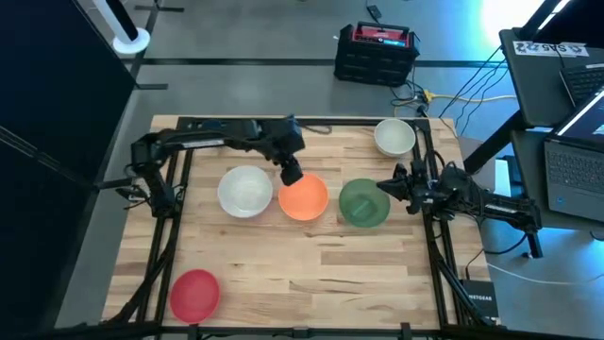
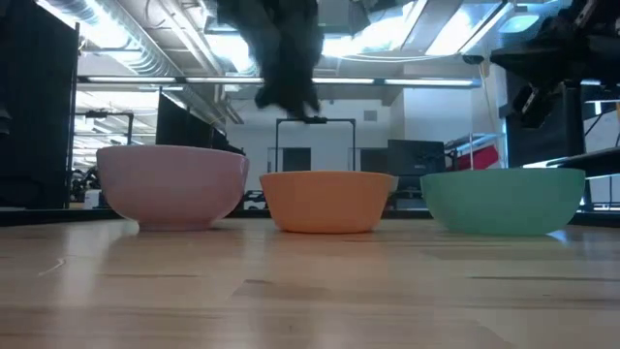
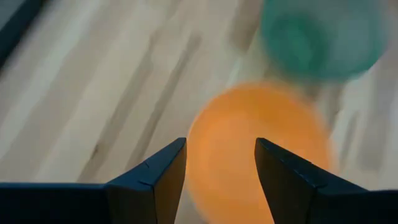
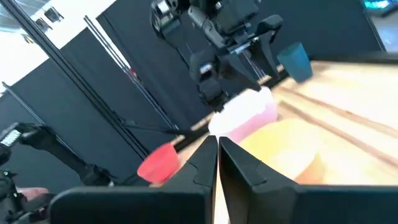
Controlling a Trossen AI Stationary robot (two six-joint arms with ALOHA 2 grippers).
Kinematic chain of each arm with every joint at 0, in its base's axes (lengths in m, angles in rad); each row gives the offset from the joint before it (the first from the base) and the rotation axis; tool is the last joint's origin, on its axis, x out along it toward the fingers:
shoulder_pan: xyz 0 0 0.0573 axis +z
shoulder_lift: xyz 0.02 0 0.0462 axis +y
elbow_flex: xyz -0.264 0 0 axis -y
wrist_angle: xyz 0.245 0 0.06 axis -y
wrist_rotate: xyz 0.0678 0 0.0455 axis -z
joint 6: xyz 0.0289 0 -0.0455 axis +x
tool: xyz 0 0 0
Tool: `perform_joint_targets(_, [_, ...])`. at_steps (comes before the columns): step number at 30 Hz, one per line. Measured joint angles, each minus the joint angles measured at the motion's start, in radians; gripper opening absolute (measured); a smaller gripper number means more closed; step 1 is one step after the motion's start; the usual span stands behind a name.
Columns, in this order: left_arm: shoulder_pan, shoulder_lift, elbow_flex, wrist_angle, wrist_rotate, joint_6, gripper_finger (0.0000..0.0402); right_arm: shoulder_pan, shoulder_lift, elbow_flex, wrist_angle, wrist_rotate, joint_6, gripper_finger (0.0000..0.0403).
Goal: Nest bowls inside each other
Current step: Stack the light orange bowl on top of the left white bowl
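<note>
Three bowls stand upright in a row mid-table: white (image 1: 245,191), orange (image 1: 303,198) and green (image 1: 363,203). An off-white bowl (image 1: 394,138) sits at the far right and a red one (image 1: 194,293) near the front left. My left gripper (image 1: 291,175) hangs open over the orange bowl's far-left rim. In the low view it (image 2: 287,99) is clear above the bowls, and in the left wrist view the orange bowl (image 3: 261,149) shows between its fingers. My right gripper (image 1: 387,186) waits shut beside the green bowl's right edge.
Dark frame rails (image 1: 429,246) run along the table's left, right and far edges. Bare wood lies in front of the row of bowls, between the red bowl and the right rail. Laptops and cables are off the table to the right.
</note>
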Motion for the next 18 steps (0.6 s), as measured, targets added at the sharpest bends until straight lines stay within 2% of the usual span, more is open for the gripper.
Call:
perform_joint_targets(7, [0.001,0.149,0.007,-0.061,0.000,0.053,0.0176,0.000,0.000,0.000,-0.089,-0.013,0.001,0.0000])
perform_joint_targets(18, [0.003,0.236,0.006,-0.056,-0.016,0.140,0.0175,0.000,0.000,0.001,-0.096,0.007,0.003,0.0000])
